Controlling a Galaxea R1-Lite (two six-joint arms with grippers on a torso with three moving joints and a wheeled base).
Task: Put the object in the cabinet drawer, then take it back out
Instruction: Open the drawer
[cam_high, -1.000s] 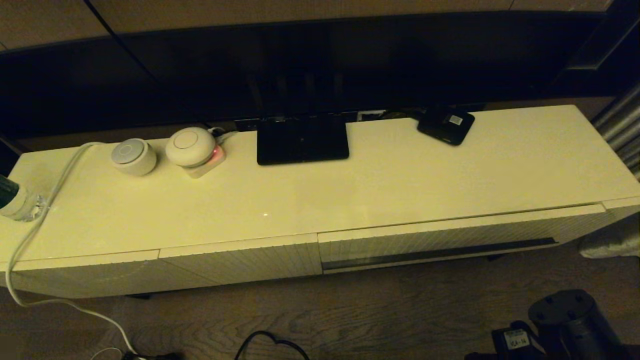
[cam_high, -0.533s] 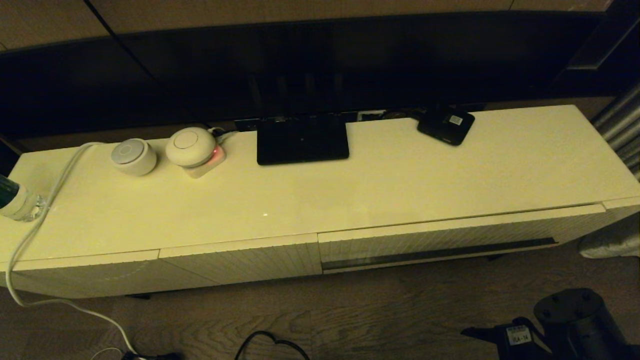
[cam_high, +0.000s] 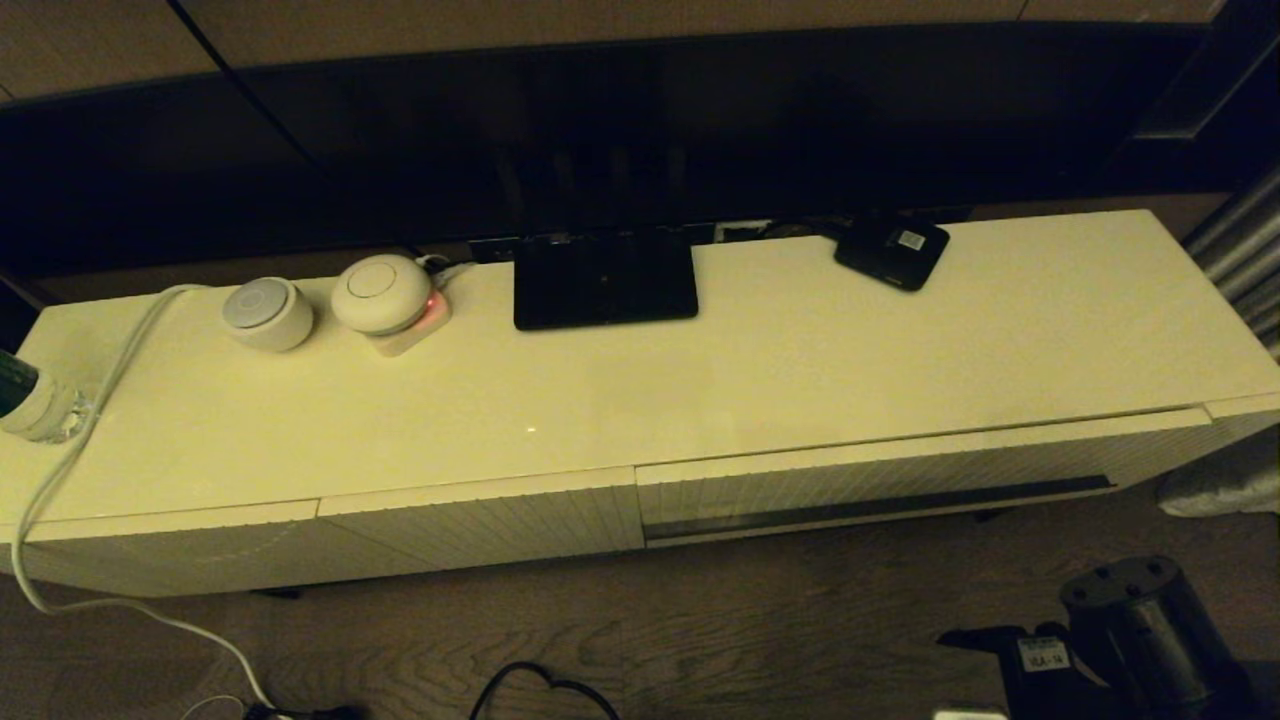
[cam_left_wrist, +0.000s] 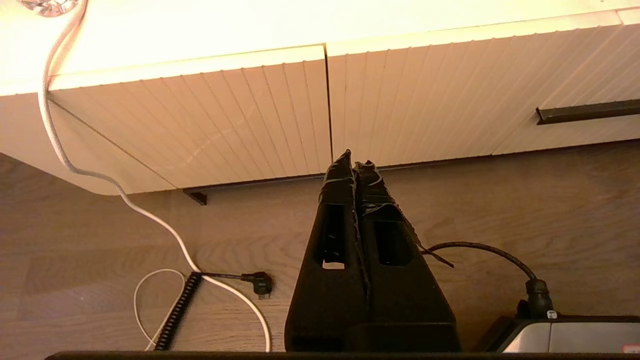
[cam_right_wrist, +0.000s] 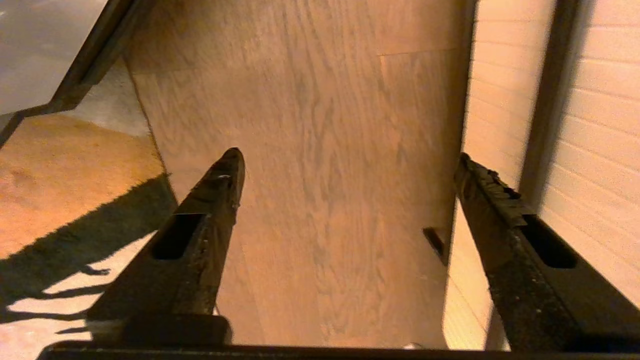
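The black umbrella is out of sight in every view. The cabinet drawer (cam_high: 900, 470) is closed, its ribbed cream front carrying a long dark handle groove (cam_high: 880, 506). My right arm (cam_high: 1130, 625) hangs low over the floor in front of the drawer's right end. In the right wrist view my right gripper (cam_right_wrist: 348, 157) is open and empty above the wood floor, with the drawer front (cam_right_wrist: 600, 125) and its groove (cam_right_wrist: 547, 100) beside one finger. My left gripper (cam_left_wrist: 354, 160) is shut and empty, low over the floor before the ribbed fronts, with the drawer (cam_left_wrist: 450, 90) beyond it.
On the cabinet top (cam_high: 800, 370) stand a small black box with a white label (cam_high: 892, 250), a black screen base (cam_high: 605, 280), two round white devices (cam_high: 267, 313) and a bottle (cam_high: 30, 400). A white cable (cam_high: 60, 470) runs down to the floor.
My right arm at the lower right has shifted a little toward the cabinet. The drawer stays closed and nothing on the cabinet has moved.
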